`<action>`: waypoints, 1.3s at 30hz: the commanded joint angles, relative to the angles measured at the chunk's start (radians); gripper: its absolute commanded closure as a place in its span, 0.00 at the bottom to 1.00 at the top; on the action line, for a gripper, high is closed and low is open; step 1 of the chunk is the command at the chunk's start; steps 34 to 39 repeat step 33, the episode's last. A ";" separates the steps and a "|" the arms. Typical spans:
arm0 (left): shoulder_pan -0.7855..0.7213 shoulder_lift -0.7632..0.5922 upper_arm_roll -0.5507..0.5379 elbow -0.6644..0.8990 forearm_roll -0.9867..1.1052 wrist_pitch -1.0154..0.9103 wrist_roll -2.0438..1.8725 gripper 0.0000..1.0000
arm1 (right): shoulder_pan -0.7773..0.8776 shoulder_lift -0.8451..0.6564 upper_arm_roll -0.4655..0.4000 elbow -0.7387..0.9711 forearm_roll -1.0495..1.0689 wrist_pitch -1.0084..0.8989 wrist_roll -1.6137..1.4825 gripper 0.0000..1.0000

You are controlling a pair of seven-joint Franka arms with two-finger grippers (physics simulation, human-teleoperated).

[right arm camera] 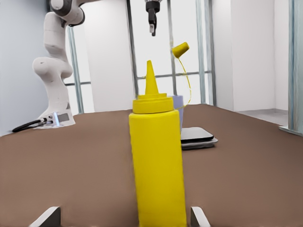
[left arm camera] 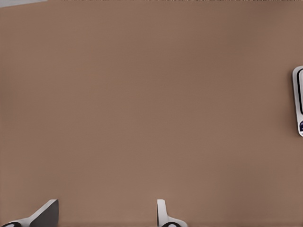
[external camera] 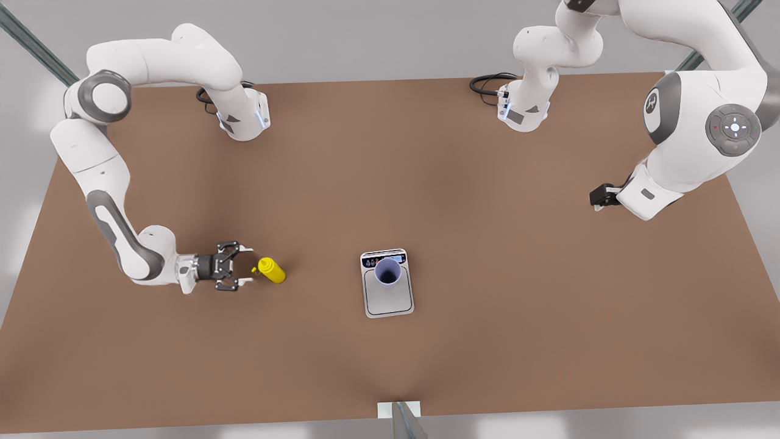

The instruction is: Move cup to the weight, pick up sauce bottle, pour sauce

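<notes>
- My right gripper [external camera: 246, 272] sits low over the table [external camera: 548, 341], fingers spread, with the sauce bottle [right arm camera: 156, 163] upright just ahead of them and not yet pinched.
- Bottle handling, as I judge it: light, smooth plastic, squeezable wall. Grip mid-body, moderate force, to avoid slip or early squirt.
- Beyond the bottle, the cup [external camera: 387, 272] stands on the weight [external camera: 388, 302], close to the display end.
- Open table lies between bottle and weight; nothing blocks the path across.
- My left gripper [external camera: 600, 197] waits high at the front view's right, fingers apart, well clear of the table edge.
</notes>
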 commanded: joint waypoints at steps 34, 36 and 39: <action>-0.001 0.000 0.000 0.000 0.000 -0.001 0.000 0.00 | 0.829 -0.819 -0.584 0.366 -0.836 -0.299 2.327 0.00; -0.001 0.000 0.000 0.000 0.000 -0.001 0.000 0.00 | 0.829 -0.819 -0.584 0.366 -0.836 -0.299 2.327 0.00; -0.001 0.000 0.000 0.000 0.000 -0.001 0.000 0.00 | 0.829 -0.819 -0.584 0.366 -0.836 -0.299 2.327 0.00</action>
